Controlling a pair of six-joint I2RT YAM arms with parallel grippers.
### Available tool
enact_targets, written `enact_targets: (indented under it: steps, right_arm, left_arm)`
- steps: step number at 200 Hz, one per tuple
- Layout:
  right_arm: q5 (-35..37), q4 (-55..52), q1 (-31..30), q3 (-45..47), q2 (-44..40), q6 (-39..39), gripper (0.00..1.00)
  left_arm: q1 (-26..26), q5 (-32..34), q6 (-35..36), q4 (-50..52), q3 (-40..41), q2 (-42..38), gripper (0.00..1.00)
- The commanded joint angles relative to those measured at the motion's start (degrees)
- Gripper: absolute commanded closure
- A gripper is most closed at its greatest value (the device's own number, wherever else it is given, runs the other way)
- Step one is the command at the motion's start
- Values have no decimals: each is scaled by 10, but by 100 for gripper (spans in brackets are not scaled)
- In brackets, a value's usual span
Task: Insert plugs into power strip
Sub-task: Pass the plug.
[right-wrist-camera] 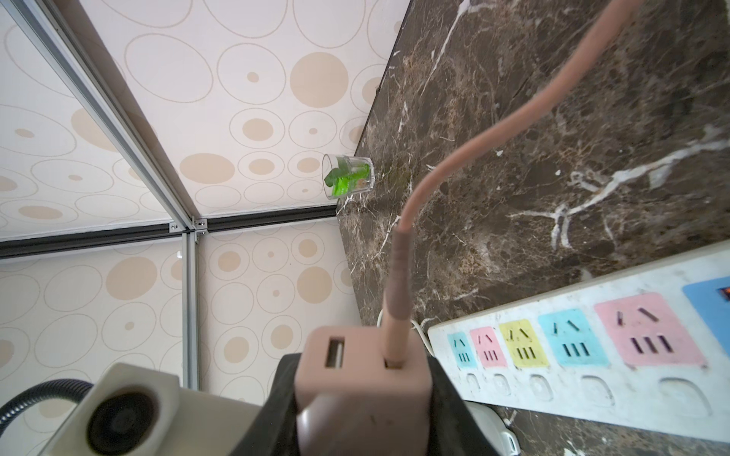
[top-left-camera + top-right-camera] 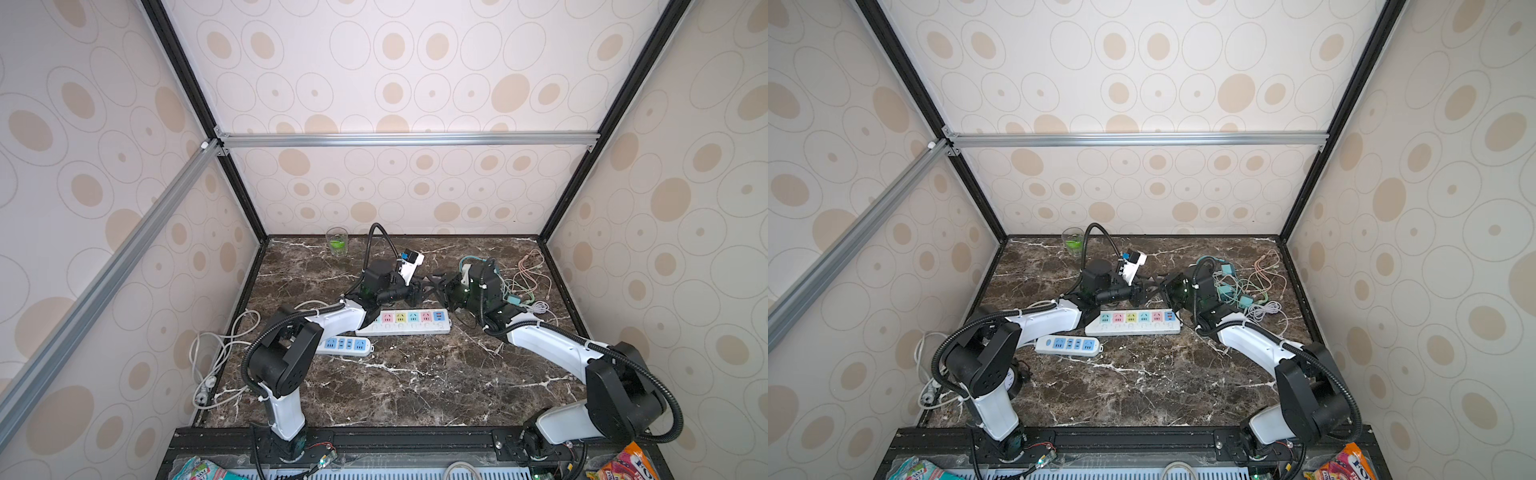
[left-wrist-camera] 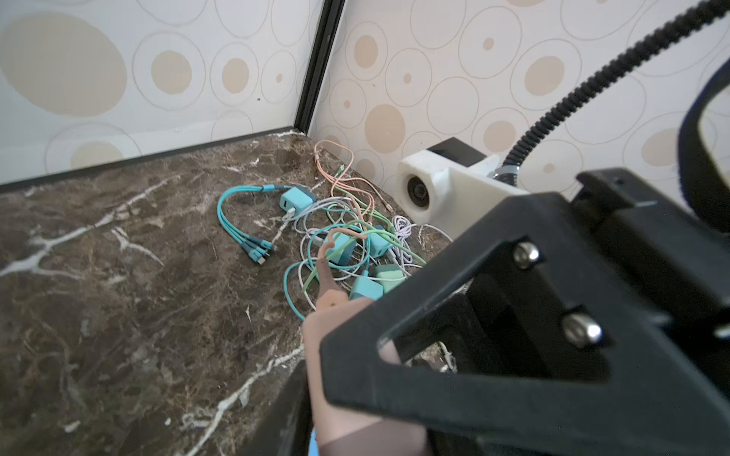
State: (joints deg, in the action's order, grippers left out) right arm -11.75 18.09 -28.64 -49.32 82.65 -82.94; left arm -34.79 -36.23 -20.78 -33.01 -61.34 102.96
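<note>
Right end effector point(image 2: 436, 281) grips plug point(image 1: 361, 395) | left end effector point(image 2: 419, 291) adjacent, state unclear | strip point(image 2: 405, 329) close on robot side, crosswise.

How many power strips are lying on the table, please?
2. The long power strip, with pastel sockets, lies at mid-table. The short power strip, with blue sockets, lies just in front of it, toward the left. The left arm covers one end of each and might hide more.
</note>
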Motion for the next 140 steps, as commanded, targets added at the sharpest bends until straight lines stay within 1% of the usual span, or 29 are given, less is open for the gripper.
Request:
enact_targets:
  steps: [1,19,28,36,48,66,69,73,82,96,114,124,140]
  right_arm:
    - [-20,16,-10,-15,8,-1,73]
    - [-17,9,-10,-14,9,12,71]
    - [-13,2,-10,-15,6,36,67]
    - [-12,-9,-6,-16,-1,68,58]
    - [-29,-31,11,-16,-15,128,43]
    - [-70,-113,68,-19,-46,205,25]
    - [-75,-127,78,-18,-52,216,23]
    - [-79,-147,92,-17,-59,230,20]
    - [-89,-180,122,-11,-73,252,15]
    - [-122,-188,174,6,-84,272,11]
    - [-155,-199,210,5,-83,303,8]
    - [-152,-227,220,-9,-78,334,7]
    - [-125,-273,231,-31,-64,370,7]
  left_arm:
    - [-2,-10,-14,-23,-11,-6,76]
    - [-3,1,-21,-29,-1,-16,83]
    - [-2,9,-21,-27,1,-23,91]
    - [-2,23,-18,-17,1,-31,100]
    - [-2,53,-13,12,-3,-45,100]
    - [2,89,-8,55,-8,-76,100]
    - [3,90,-8,61,-8,-82,100]
    - [3,110,-8,69,-8,-90,100]
    - [5,120,-9,87,-11,-106,100]
    - [9,125,-10,124,-27,-128,100]
    - [9,137,-2,186,-62,-150,100]
    - [9,147,3,215,-80,-162,100]
    - [10,170,11,243,-100,-181,100]
